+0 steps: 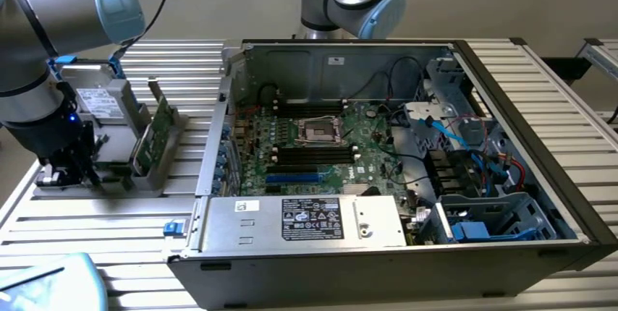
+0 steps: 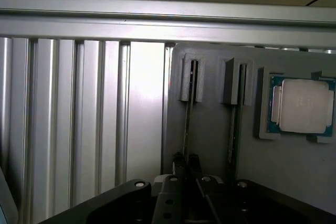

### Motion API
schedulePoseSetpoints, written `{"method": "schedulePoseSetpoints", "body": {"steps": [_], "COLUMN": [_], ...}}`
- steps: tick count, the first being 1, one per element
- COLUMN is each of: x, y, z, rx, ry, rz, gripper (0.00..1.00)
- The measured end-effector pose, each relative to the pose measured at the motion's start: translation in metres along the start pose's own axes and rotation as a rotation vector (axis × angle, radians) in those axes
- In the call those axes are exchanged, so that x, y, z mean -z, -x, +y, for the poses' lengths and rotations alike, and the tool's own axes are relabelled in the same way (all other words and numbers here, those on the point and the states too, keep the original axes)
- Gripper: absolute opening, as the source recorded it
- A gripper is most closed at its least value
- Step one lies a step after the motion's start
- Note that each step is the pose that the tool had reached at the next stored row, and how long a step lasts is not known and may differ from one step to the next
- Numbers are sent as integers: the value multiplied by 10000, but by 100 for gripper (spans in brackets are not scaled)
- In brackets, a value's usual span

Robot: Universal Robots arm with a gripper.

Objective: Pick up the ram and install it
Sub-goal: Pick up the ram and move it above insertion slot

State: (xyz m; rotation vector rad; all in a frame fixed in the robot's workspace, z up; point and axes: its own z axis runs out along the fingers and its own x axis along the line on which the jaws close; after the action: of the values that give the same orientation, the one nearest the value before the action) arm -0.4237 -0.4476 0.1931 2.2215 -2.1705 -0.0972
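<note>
Pincer (image 2: 187,162) clamped on the ram (image 2: 187,124) — thin stick, edge-on, standing in a slot of the grey holder (image 2: 210,145). Processor chip (image 2: 300,106) lies on the same holder — well apart.

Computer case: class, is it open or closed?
Open: the black metal computer case has no side panel, exposing its green motherboard inside.

The table (image 1: 106,235) is ribbed bare metal with a satin sheen. The case (image 1: 319,65) is grey sheet metal, the holder (image 2: 210,124) matt grey plastic, the CPU (image 2: 302,106) lid dull metal, and the gripper (image 2: 186,163) matt black.
</note>
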Motion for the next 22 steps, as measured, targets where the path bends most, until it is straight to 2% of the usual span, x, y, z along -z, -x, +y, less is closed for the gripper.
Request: {"method": "schedulePoseSetpoints", "body": {"steps": [4,11,18,22], "x": [10,162,460,649], "y": [1,3,9,6], "z": [0,11,27,-42], "rx": [1,1,1,1], "ry": [-7,0,0,-2], "rz": [-5,0,-1,-2], "gripper": [14,14,14,14]}}
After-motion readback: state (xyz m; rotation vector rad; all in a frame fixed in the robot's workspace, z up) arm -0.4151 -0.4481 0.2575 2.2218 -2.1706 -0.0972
